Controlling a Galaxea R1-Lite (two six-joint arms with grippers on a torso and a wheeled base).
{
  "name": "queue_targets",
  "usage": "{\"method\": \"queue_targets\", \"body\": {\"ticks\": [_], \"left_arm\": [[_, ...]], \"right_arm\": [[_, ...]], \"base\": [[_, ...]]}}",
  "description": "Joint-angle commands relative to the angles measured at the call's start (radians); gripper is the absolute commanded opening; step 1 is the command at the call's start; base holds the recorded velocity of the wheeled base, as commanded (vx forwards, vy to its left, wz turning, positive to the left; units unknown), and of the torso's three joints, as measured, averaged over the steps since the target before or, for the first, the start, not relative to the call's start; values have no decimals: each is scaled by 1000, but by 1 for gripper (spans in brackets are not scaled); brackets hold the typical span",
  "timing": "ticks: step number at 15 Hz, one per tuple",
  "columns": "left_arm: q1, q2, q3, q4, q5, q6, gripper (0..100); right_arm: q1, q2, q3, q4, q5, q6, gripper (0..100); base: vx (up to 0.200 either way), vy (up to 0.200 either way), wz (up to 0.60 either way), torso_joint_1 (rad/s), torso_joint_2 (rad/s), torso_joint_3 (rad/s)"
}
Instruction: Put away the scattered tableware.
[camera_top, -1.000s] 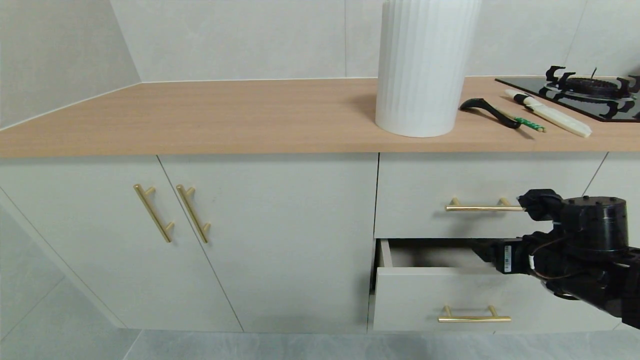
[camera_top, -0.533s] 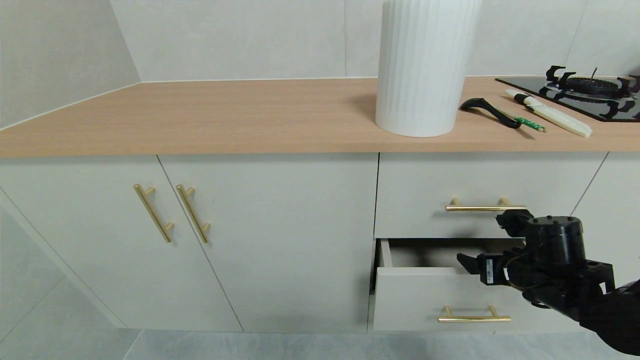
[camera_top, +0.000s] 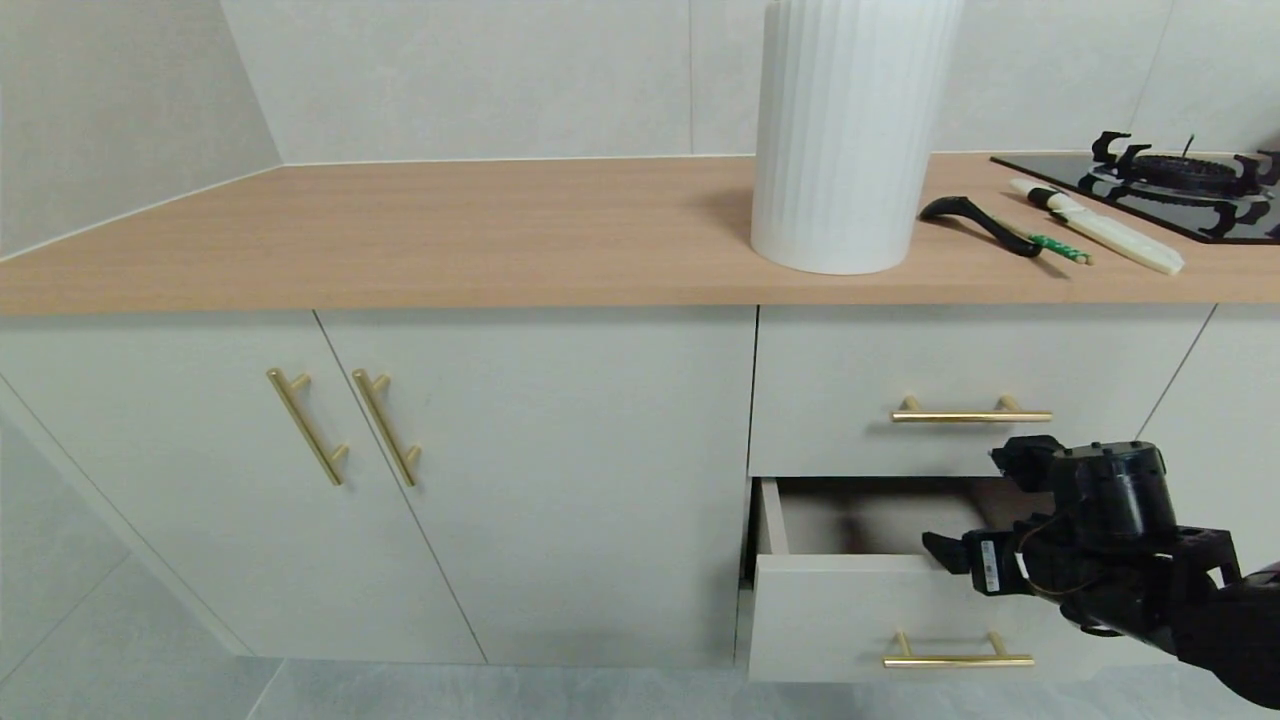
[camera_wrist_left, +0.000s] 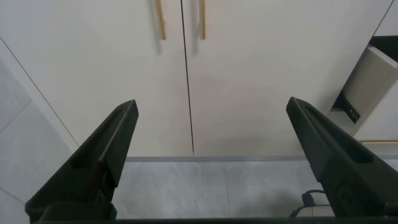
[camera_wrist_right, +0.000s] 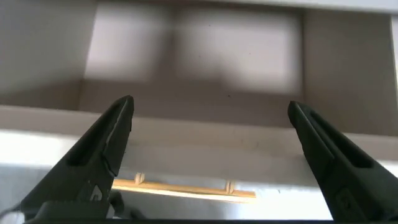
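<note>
A black ladle (camera_top: 975, 219), a green-handled utensil (camera_top: 1057, 247) and a white knife (camera_top: 1100, 234) lie on the wooden countertop (camera_top: 450, 230) at the right. Below them the lower drawer (camera_top: 850, 610) stands partly pulled out, and the part of its inside I see holds nothing. My right gripper (camera_top: 985, 505) is open at the top edge of the drawer front (camera_wrist_right: 199, 155), one finger above the opening and one at the front panel. My left gripper (camera_wrist_left: 211, 124) is open and holds nothing, low before the cabinet doors (camera_wrist_left: 186, 74).
A tall white ribbed cylinder (camera_top: 845, 130) stands on the counter left of the utensils. A black gas hob (camera_top: 1180, 190) sits at the far right. The upper drawer (camera_top: 950, 380) is closed, with a gold handle (camera_top: 970, 415). Grey floor (camera_wrist_left: 205, 186) lies below.
My right gripper has dropped from beside the upper drawer's handle to the lower drawer's top edge. The lower drawer has slid further out.
</note>
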Motion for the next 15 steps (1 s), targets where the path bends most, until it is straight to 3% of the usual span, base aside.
{"method": "queue_targets", "body": {"ticks": [1,7,15], "left_arm": [[1,0,0,0,0,0,100],[1,0,0,0,0,0,100],[1,0,0,0,0,0,100]], "right_arm": [[3,-36,-6,36,3,-2,100],[8,-219,-91,433,65,-14,100],[11,-248,-100,632,65,-132,100]], "base": [[0,0,0,0,0,0],[0,0,0,0,0,0],[0,0,0,0,0,0]]}}
